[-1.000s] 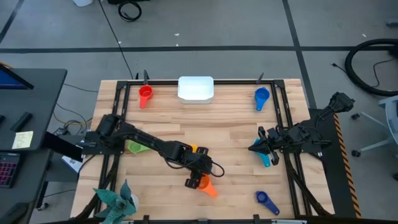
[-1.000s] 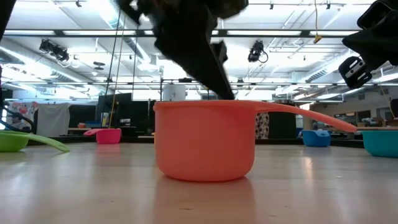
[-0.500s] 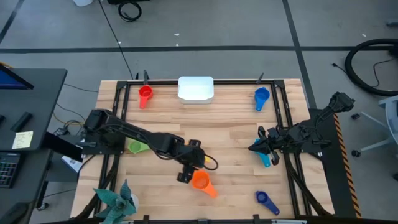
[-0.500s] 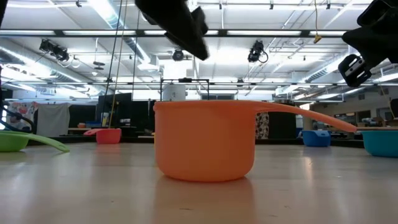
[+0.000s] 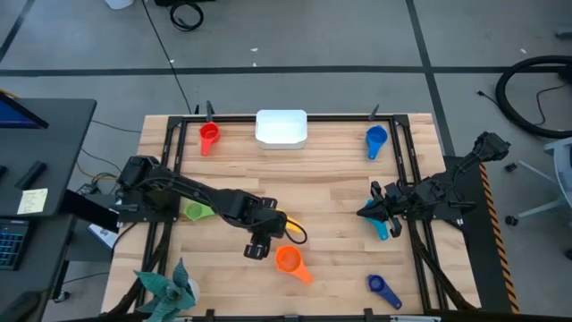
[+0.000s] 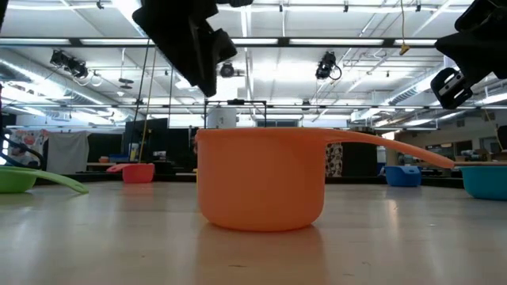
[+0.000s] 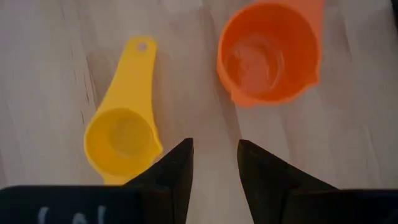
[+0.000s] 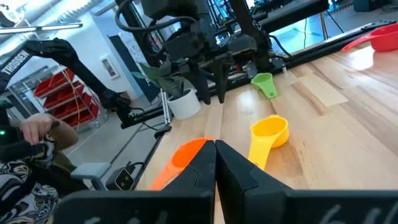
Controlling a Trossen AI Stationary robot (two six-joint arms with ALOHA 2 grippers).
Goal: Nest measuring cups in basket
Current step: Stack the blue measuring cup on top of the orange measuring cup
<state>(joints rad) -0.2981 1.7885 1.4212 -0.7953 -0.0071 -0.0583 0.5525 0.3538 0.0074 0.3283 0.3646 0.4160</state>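
The orange measuring cup [image 5: 288, 260] stands upright on the table near its front edge, handle toward the right; it fills the low view [image 6: 261, 178]. A yellow cup [image 7: 123, 134] lies just beside it. My left gripper [image 5: 258, 245] hangs open above the table just left of the orange cup, with nothing between its fingers [image 7: 214, 167]. The white basket [image 5: 281, 127] sits at the far edge with no cup in it. My right gripper [image 5: 365, 213] waits shut at the right side, over a light blue cup [image 5: 383, 230].
A red cup [image 5: 208, 134] lies left of the basket and a blue cup [image 5: 376, 139] at the far right. A green cup [image 5: 195, 212] lies at the left, a dark blue one [image 5: 382, 288] at the near right. A plant [image 5: 168, 286] stands at the near left corner.
My left gripper has risen from above the orange cup and gone up and toward the table's left, tipping more steeply downward. The orange cup has stayed upright where it was. The gap between the left fingers looks unchanged.
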